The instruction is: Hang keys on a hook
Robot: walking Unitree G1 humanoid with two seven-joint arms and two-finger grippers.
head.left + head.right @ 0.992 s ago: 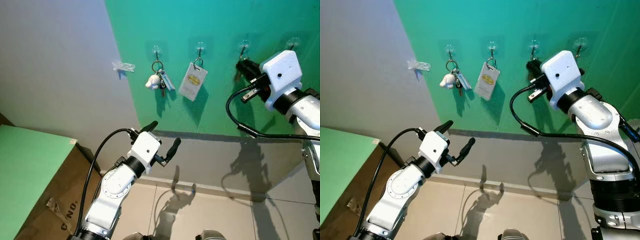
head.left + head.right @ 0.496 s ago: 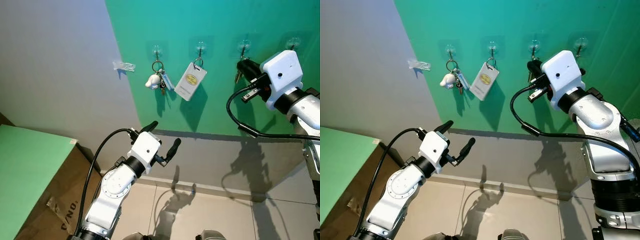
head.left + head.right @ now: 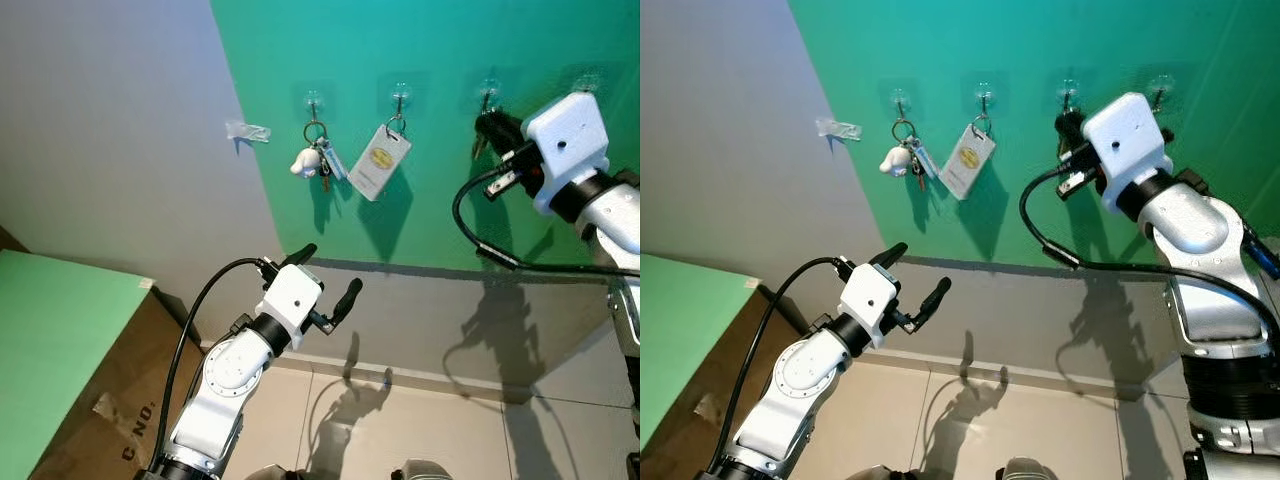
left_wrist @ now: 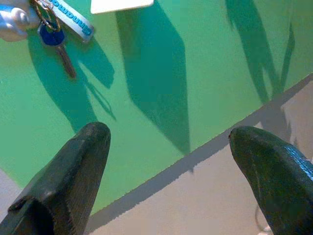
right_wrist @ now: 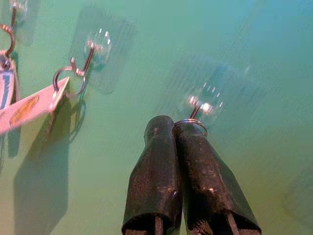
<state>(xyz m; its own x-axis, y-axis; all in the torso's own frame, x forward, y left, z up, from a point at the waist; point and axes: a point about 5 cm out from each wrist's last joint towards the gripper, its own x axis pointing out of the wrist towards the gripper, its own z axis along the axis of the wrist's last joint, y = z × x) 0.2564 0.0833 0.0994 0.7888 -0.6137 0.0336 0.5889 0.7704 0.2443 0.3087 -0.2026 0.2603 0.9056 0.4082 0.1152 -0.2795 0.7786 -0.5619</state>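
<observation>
Hooks line the green wall (image 3: 450,180) in a row, four of them. The right gripper (image 5: 175,128) is raised to the third hook (image 5: 201,106) from the left, its fingers pressed together on a key ring (image 5: 190,123) that sits right at that hook; whether the ring is over the hook yet cannot be told. The keys (image 3: 478,148) dangle dark below the fingertips. A key bunch (image 3: 318,160) hangs on the first hook and a white card tag (image 3: 381,163) on the second. The left gripper (image 3: 328,278) hovers lower, below the card tag, fingers wide apart and empty.
</observation>
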